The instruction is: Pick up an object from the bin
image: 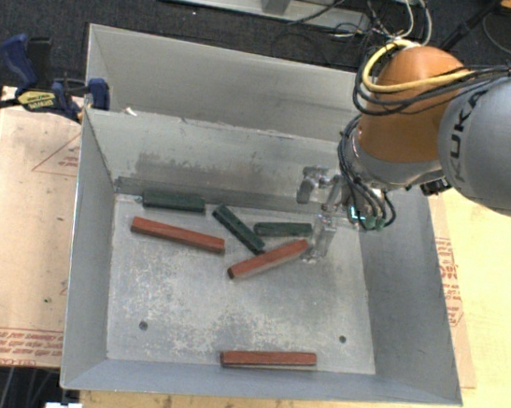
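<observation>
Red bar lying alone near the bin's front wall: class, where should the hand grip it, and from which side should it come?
Grip the red bar at mid-length, across its narrow width, coming straight down from above. It lies flat and alone, so both long sides look free, though the front wall is close, so room on that side may be tight.

We see the grey arm point(505, 139) reaching in from the right, its wrist wrapped in an orange cover point(405, 116) with yellow cables point(381, 65) looped over the top. Below the cover the gripper point(322, 241) hangs pointing downward, set just right of the view's middle.
</observation>
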